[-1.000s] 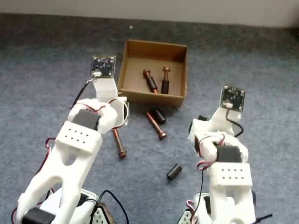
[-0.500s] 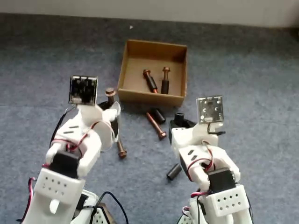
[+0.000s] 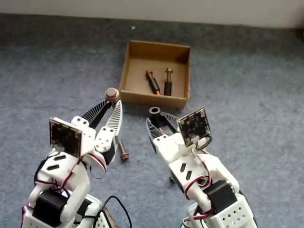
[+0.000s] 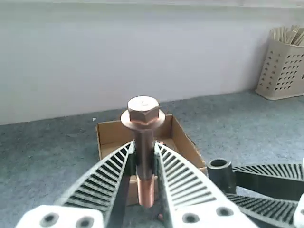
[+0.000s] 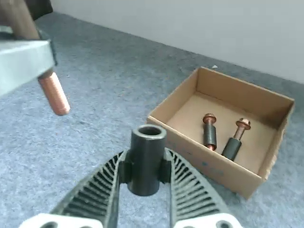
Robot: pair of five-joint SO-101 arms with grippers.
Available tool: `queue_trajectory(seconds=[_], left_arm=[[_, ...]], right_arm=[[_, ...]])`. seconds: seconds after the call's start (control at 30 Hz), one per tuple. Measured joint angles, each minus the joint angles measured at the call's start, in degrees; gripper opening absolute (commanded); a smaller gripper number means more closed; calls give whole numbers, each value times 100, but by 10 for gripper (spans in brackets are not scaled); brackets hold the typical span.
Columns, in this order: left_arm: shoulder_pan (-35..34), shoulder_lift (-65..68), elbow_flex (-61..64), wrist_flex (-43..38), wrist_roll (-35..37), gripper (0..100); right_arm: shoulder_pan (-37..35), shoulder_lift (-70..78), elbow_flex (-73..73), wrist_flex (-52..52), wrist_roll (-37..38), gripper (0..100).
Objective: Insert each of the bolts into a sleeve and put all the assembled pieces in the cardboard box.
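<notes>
While the left tool (image 4: 144,148) is closed on the shank of a copper-coloured bolt (image 4: 142,113), the bolt stands upright. Its flanged hex head sits above the fingertips and its lower end shows below them. The right tool (image 5: 145,164) is closed on a black sleeve (image 5: 146,154). The sleeve is gripped at its lower half and stands upright with the open bore facing up. In the high view both tools are held above the grey carpeted counter (image 3: 247,95), side by side. The sleeve is near the held bolt but apart from it, and the end of the bolt is not in the bore. Beyond both tools the cardboard box (image 3: 154,99) rests on the counter with its top open. Two assembled pieces lie side by side on the box floor, the left piece (image 3: 153,82) slightly angled and the right piece (image 3: 168,81) nearly straight. Each consists of a bolt with a black sleeve on its shank. A loose bolt (image 3: 123,151) lies on the counter beside the left arm, partly hidden under that arm's tool. In the left wrist view a beige perforated holder (image 4: 282,69) stands against the pale wall (image 4: 142,57), well apart from the box.
</notes>
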Motion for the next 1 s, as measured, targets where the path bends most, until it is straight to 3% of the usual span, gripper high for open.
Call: queue_trajectory(seconds=[0.23, 0.47, 1.0], left_arm=[[114, -334, 0, -123, 0, 4], [888, -519, 0, -123, -35, 4], [923, -563, 229, -141, -35, 4]], right_arm=[[-651, -44, 281, -105, 105, 5], [-826, -53, 448, -325, 105, 5], [-1125, -53, 448, -325, 492, 5]])
